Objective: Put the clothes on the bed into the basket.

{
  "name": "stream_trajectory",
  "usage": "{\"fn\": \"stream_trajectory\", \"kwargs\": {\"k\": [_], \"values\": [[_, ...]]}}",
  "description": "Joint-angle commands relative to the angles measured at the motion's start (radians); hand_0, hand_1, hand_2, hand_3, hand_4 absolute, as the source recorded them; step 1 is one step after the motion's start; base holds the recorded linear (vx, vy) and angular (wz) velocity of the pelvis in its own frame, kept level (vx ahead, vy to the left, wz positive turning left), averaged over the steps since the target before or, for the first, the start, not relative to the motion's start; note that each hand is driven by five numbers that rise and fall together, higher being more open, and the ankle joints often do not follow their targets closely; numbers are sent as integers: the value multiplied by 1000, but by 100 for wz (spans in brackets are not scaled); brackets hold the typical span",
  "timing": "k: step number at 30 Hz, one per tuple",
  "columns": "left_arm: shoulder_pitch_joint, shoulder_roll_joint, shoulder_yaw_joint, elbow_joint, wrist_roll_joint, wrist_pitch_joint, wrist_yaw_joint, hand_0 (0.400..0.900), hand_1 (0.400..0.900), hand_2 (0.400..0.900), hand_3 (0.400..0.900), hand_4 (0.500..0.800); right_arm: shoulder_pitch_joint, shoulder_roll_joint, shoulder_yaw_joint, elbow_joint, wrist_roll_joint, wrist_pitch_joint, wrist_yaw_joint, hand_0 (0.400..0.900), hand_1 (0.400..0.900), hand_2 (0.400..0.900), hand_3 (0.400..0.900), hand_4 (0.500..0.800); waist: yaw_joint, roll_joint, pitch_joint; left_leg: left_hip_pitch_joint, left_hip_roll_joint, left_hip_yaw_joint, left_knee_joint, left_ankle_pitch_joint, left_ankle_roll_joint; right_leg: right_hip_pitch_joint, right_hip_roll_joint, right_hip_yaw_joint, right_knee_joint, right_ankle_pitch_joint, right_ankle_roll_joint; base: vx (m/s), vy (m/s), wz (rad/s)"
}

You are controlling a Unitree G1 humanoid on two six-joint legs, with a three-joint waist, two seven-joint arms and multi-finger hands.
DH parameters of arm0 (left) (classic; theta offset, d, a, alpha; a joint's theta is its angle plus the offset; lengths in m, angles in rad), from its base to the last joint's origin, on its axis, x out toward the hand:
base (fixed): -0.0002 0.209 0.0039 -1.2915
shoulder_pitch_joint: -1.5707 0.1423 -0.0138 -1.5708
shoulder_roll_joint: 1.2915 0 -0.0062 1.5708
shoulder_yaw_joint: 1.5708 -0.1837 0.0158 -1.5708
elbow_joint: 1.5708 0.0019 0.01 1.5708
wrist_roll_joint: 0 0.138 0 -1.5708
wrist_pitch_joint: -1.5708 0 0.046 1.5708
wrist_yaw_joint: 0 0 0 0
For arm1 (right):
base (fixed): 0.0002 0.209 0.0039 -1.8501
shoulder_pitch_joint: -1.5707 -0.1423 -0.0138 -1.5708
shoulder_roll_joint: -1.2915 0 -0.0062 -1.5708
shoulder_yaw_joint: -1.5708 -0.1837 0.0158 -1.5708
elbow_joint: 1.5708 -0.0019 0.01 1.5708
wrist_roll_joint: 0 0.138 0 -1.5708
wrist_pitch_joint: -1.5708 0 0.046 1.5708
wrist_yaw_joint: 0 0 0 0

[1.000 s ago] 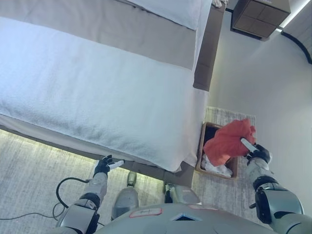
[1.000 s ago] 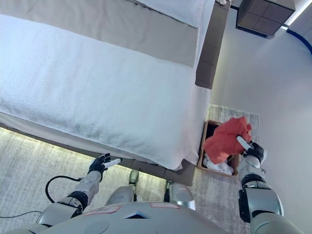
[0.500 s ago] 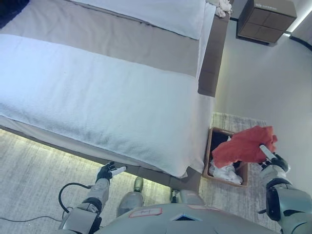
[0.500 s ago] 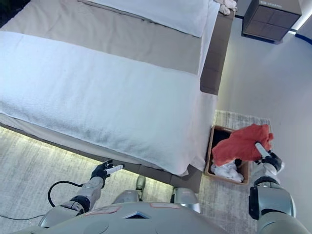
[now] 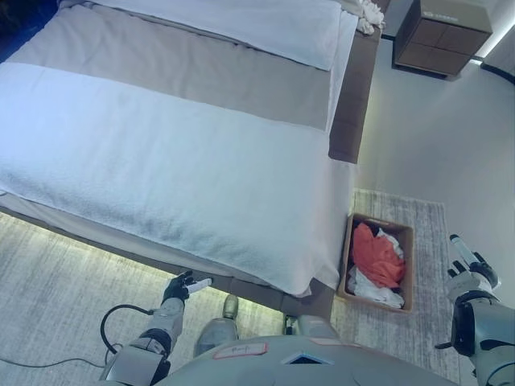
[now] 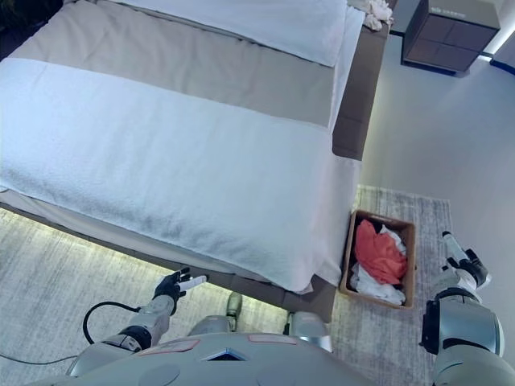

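Note:
A red garment [image 5: 376,256] lies in the brown basket [image 5: 406,240] on the rug to the right of the bed, on top of white clothes [image 5: 375,289]. My right hand [image 5: 471,269] is open and empty, to the right of the basket and clear of it. My left hand [image 5: 180,286] is open and idle, low by the near edge of the bed. The bed [image 5: 161,145] has a white cover and a beige band. A small pale bundle [image 5: 367,10] lies at its far right corner.
A dark wooden nightstand [image 5: 442,34] stands at the top right by the wall. The basket stands on a grey rug [image 5: 430,314] between the bed and the wall. A grey rug [image 5: 48,289] also covers the floor on my side of the bed.
My right hand has let go of the red garment, which has dropped into the basket. The hand has moved right, away from the basket, with its fingers open. The camera has shifted slightly.

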Motion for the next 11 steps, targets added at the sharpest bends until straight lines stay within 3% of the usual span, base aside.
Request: {"fn": "stream_trajectory", "kwargs": {"k": [1,7,11], "values": [[-65,6,-5,73,9,-30,9,900,900,900,900,800,-62,-41,-5,62,-1,-61,-26,900,900,900,900,800,12,-39,-26,71,7,35,5,-110,-11,63,-44,-1,5,-48,64,0,0,0],[-63,5,-2,78,13,-31,8,900,900,900,900,800,-55,-9,18,48,-23,-59,-14,900,900,900,900,800,11,-37,-29,70,5,38,5,-108,-11,63,-46,-1,5,-48,64,0,0,0],[-60,5,5,82,19,-36,-5,900,900,900,900,800,-40,47,110,7,-135,-37,31,900,900,900,900,800,11,-33,-28,70,1,42,5,-104,-9,63,-47,3,5,-44,62,-24,6,-3]]}}
